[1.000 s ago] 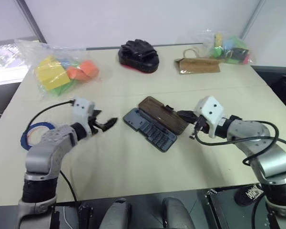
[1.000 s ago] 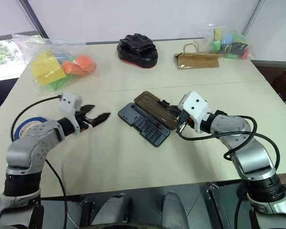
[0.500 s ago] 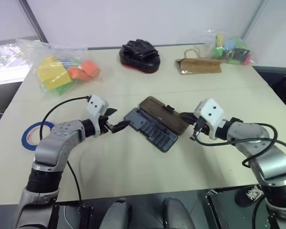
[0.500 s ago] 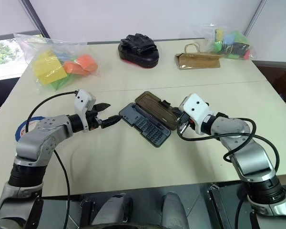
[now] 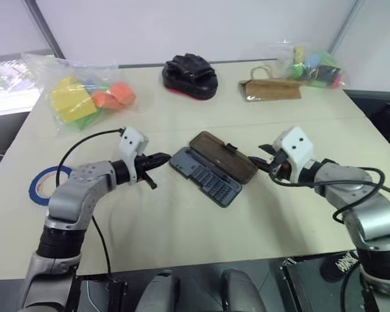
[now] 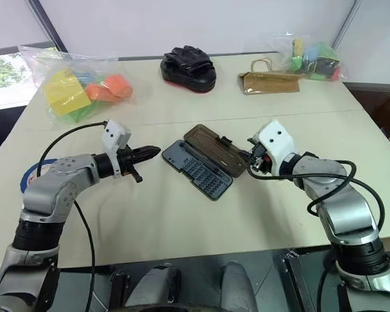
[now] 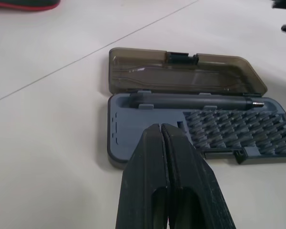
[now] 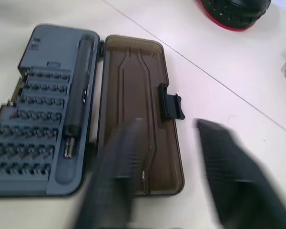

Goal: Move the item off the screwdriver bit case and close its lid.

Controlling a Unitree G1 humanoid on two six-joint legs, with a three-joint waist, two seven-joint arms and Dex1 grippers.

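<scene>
The screwdriver bit case (image 5: pixel 205 177) lies open in the middle of the table, its dark grey tray showing rows of bits and a driver. Its smoky-brown lid (image 5: pixel 222 156) lies flat on the table on the tray's far side. Nothing rests on the case. The item, a blue tape ring (image 5: pixel 47 182), lies flat near the table's left edge, beside my left forearm. My left gripper (image 5: pixel 164 157) is shut and empty, its tips right at the tray's left end (image 7: pixel 133 143). My right gripper (image 5: pixel 265 160) stands open and empty just off the lid's right end (image 8: pixel 171 167).
A clear bag of coloured foam blocks (image 5: pixel 84 97) sits at the back left. A black glove pile (image 5: pixel 190 75) is at the back centre. A brown paper bag (image 5: pixel 270 89) and another bag of blocks (image 5: pixel 312 65) are at the back right.
My left gripper's fingers have shut, now pointing at the case's left end. My right gripper has opened and drawn back a little from the lid. The case and the tape ring have not moved.
</scene>
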